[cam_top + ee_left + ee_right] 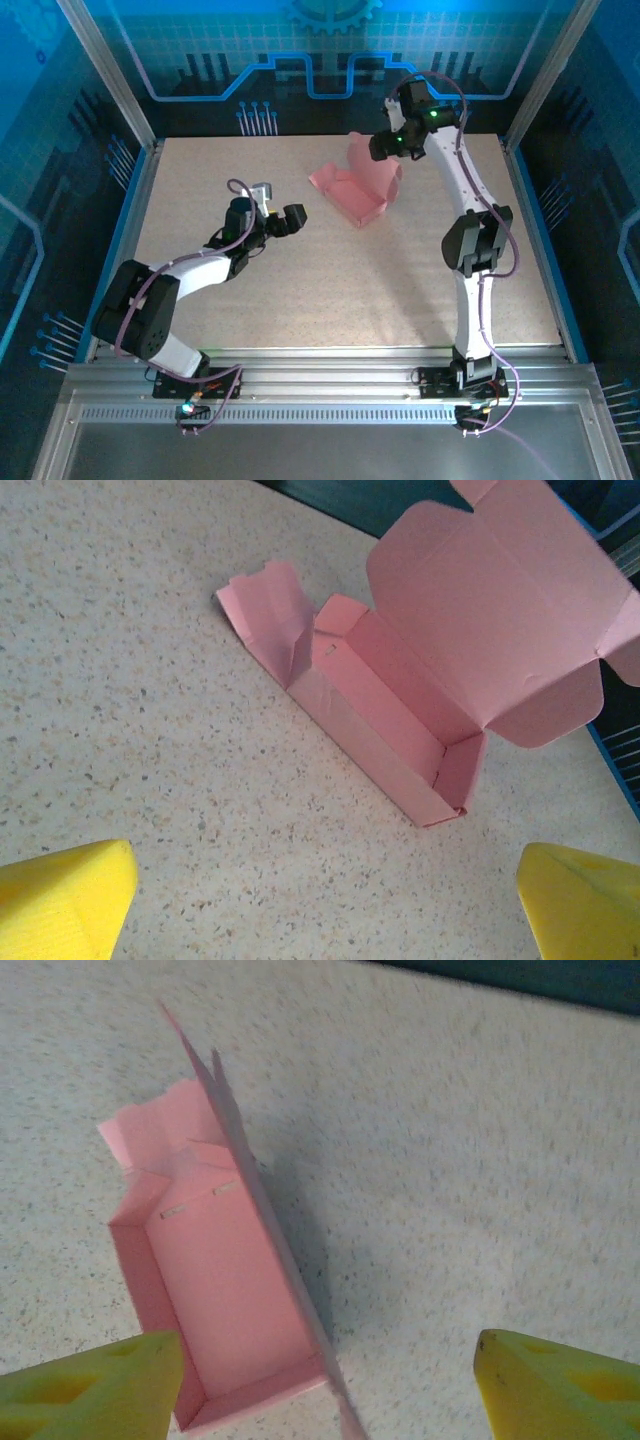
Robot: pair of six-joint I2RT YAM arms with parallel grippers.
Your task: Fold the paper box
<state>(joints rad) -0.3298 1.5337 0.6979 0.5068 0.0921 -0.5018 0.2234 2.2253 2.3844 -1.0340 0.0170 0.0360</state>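
The paper box [350, 192] stood lid-up, left gripper [320, 900] and right gripper [330, 1385] both open and empty; closing the lid seemed next.

Shows thin pink card in the paper box [390, 720]: matt, smooth, sharply creased at the folds, rumpled on one end flap. Gives the table top [300, 290] a speckled beige, stone-like finish, matt and finely grainy. Puts yellow finger pads [60, 900] on the left gripper [325, 880] and the right gripper [330, 1360], matt and faintly textured, perhaps foam or rubber. Shows ribbed, satin aluminium in the front rail [320, 385], glossy white plastic on the arm shells [200, 272], and smooth purple sheathing on the cables [130, 320].
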